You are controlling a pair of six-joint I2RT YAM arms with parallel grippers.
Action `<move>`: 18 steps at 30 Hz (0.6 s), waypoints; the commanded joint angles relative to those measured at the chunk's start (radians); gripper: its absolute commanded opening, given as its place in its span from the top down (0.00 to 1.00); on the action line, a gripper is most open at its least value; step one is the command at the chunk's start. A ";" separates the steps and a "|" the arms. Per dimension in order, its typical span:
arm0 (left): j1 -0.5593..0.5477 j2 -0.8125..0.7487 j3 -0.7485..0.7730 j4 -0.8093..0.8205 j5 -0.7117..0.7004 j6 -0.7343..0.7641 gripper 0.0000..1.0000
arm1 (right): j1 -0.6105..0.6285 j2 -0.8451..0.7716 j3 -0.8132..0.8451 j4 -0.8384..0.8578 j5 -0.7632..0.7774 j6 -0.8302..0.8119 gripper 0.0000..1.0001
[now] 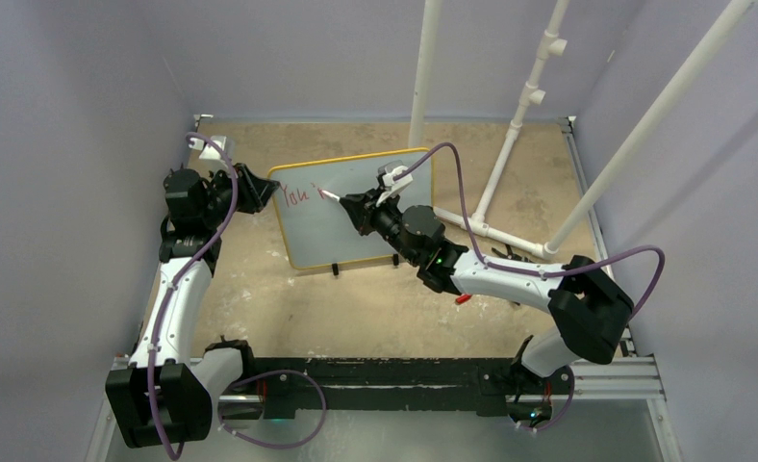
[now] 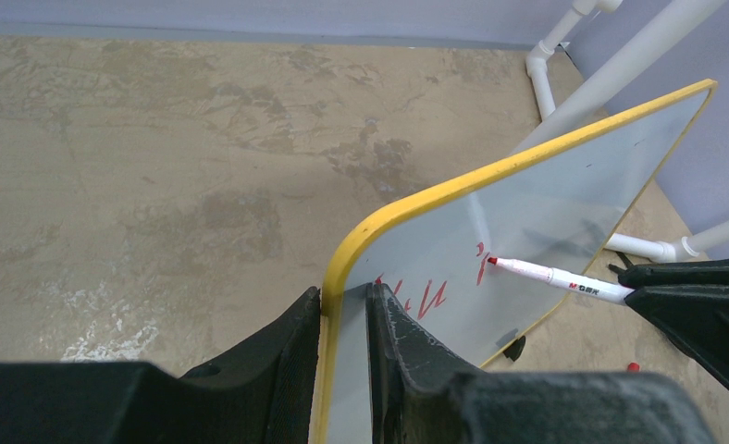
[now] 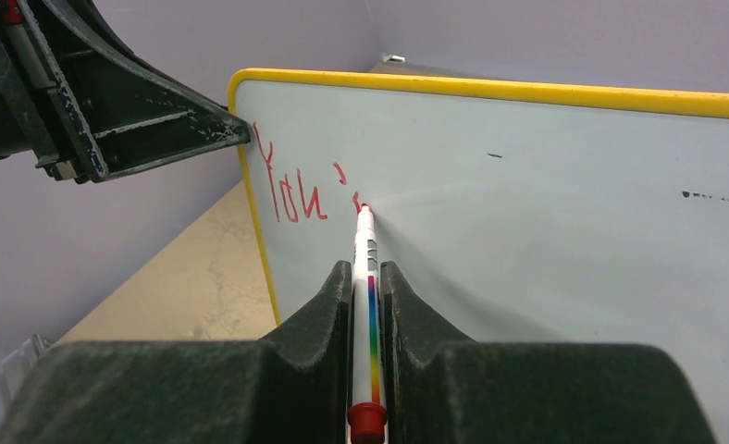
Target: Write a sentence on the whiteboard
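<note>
The whiteboard (image 1: 356,236), white with a yellow frame, stands tilted on the tan table, with red letters "You'" (image 3: 291,190) near its top left corner. My left gripper (image 1: 267,192) is shut on the board's left edge; its jaws clamp the yellow frame (image 2: 345,296) from both sides. My right gripper (image 3: 367,270) is shut on a white marker (image 3: 364,242) with a rainbow stripe. The marker's red tip (image 2: 493,262) touches the board just right of the letters. In the top view the right gripper (image 1: 358,206) sits over the board's middle.
A white pipe frame (image 1: 495,178) stands behind and right of the board. A small red cap (image 1: 463,299) lies on the table by the right forearm. Lilac walls close the table on three sides. Black feet (image 1: 337,270) line the board's lower edge.
</note>
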 commanded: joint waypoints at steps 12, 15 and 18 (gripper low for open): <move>0.004 -0.006 -0.001 0.037 0.021 0.009 0.77 | -0.006 -0.033 0.010 0.016 0.080 -0.003 1.00; 0.005 -0.007 -0.002 0.037 0.020 0.009 0.77 | -0.006 -0.039 0.005 0.015 0.087 -0.001 1.00; 0.005 -0.007 -0.001 0.037 0.021 0.009 0.77 | -0.006 -0.036 0.004 0.013 0.086 0.000 1.00</move>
